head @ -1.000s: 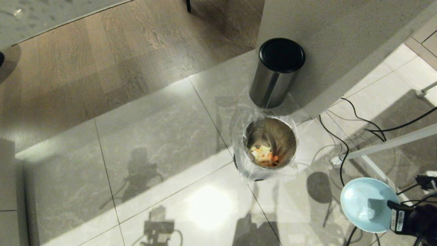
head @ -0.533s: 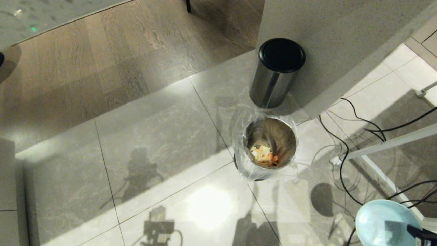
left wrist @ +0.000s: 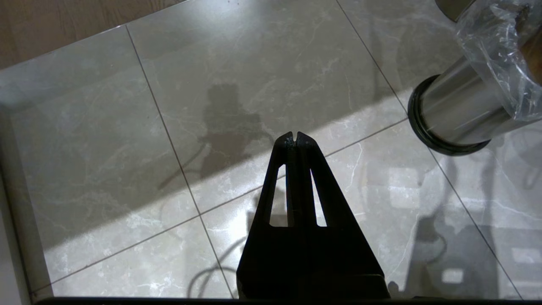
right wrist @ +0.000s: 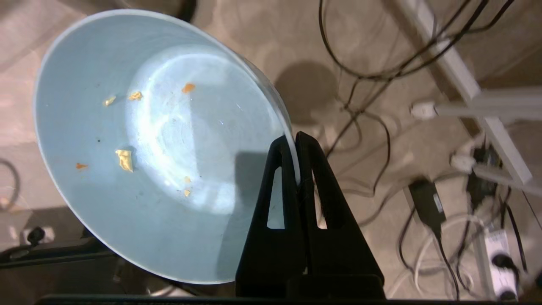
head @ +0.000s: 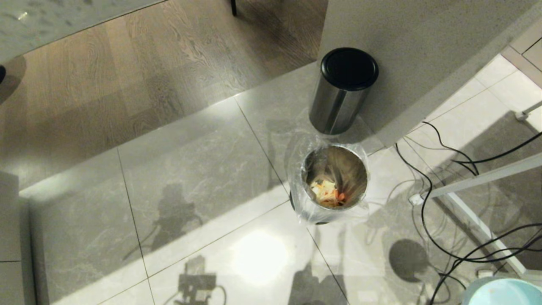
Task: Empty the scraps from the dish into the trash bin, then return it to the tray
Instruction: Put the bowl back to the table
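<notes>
The light-blue dish is pinched at its rim by my right gripper, which is shut on it. Only a few small crumbs cling to its inside. In the head view just the dish's edge shows at the bottom right corner, and the gripper itself is out of that view. The scraps lie at the bottom of the bag-lined steel trash bin on the tiled floor. My left gripper is shut and empty, hanging over the floor beside the trash bin. The tray is out of view.
A black-lidded steel bin stands behind the open one, against a grey wall. Black cables and a white frame bar cross the floor on the right. Wood flooring lies further back on the left.
The dish and my right gripper have moved down and right, almost out of the head view. Its shadow on the floor moved the same way. The bins and scraps stay put.
</notes>
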Controlling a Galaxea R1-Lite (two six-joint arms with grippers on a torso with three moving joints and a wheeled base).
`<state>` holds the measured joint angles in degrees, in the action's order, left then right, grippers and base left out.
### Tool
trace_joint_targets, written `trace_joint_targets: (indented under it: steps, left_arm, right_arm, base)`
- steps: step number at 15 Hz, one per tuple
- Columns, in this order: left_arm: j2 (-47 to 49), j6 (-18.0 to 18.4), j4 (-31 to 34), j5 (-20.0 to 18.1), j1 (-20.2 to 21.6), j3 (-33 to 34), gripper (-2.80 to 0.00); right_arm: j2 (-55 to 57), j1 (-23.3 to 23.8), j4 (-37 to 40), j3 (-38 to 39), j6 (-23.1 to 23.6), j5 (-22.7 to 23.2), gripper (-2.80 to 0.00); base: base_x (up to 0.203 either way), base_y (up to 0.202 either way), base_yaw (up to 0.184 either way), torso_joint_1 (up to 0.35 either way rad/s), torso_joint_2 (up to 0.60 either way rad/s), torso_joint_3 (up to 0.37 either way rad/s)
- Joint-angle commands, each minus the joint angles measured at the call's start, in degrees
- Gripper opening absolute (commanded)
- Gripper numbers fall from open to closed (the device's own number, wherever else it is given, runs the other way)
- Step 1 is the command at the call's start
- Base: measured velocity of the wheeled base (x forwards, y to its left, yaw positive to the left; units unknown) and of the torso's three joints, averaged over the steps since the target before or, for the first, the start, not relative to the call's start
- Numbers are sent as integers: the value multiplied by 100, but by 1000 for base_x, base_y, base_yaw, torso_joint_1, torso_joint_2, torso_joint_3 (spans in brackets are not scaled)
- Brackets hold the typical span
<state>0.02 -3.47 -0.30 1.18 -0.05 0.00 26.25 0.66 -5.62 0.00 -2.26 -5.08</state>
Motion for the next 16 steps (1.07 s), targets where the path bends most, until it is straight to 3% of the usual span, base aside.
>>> trace_joint_targets:
  steps: [1, 6, 16]
  left_arm:
    - [6, -4, -5, 13, -4, 0, -280]
    - [6, -4, -5, 14, -4, 0, -280]
    - [3, -4, -5, 14, 0, 0, -280]
  right_arm:
    - [-1279, -27, 159, 0, 33, 78, -280]
    - [-2541, -92, 234, 0, 80, 333, -280]
    - [-2625, -83, 228, 0, -46, 315, -280]
  base:
    - [0, 0, 0, 0, 0, 0]
    - [0, 0, 0, 0, 0, 0]
    - [0, 0, 0, 0, 0, 0]
